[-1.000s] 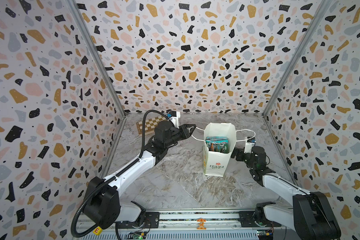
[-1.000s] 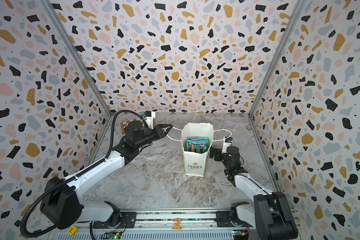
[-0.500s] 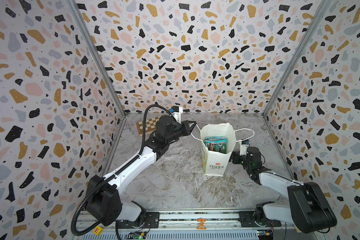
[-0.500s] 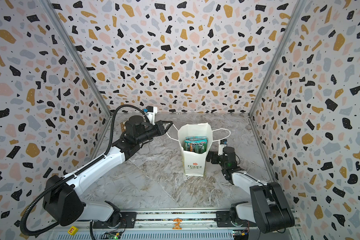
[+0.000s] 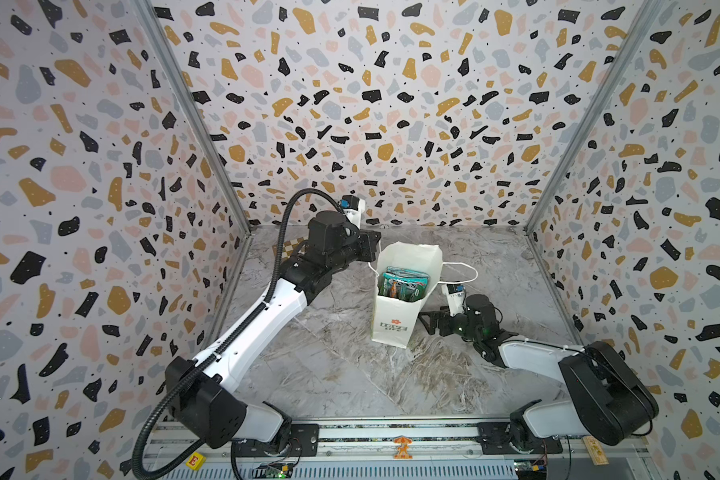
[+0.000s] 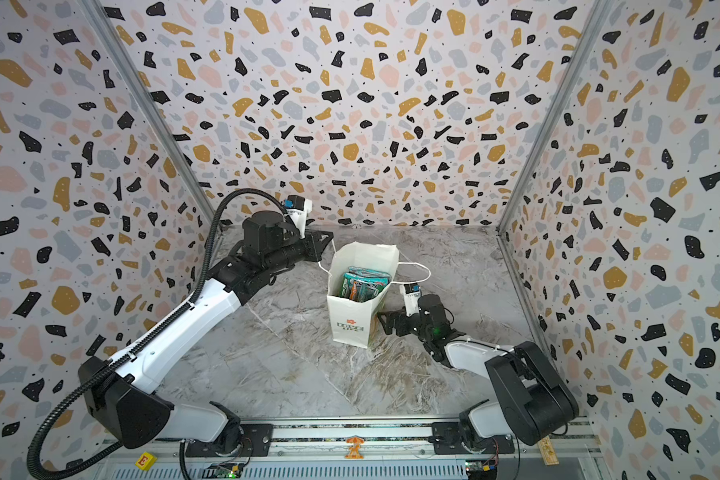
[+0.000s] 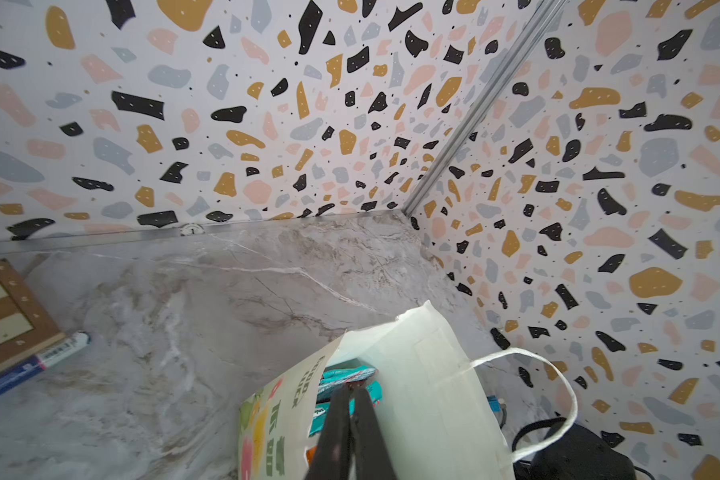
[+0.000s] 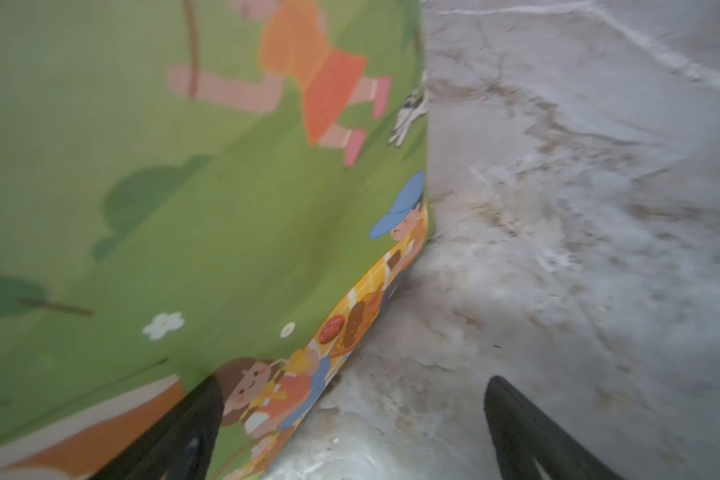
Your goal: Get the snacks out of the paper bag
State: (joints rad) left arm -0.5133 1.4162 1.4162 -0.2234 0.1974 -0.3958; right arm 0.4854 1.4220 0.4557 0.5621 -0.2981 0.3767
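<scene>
Left fingers (image 7: pixel 336 424) pinched on cord handle (image 6: pixel 320 262), right fingers (image 8: pixel 524 428) spread beside paper bag (image 5: pixel 393 316), snacks (image 5: pixel 404 284) inside

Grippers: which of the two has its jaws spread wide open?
The right gripper, low beside the paper bag: its jaws stand far apart. The left gripper, by the bag's top edge, is pinched shut.

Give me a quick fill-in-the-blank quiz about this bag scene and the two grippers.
1. The snacks all sit inside the ___.
2. The left gripper is ___ on the bag's handle.
3. The right gripper is ___, low beside the bag.
4. The bag stands ___ on the table.
Missing words: bag; shut; open; upright.
</scene>
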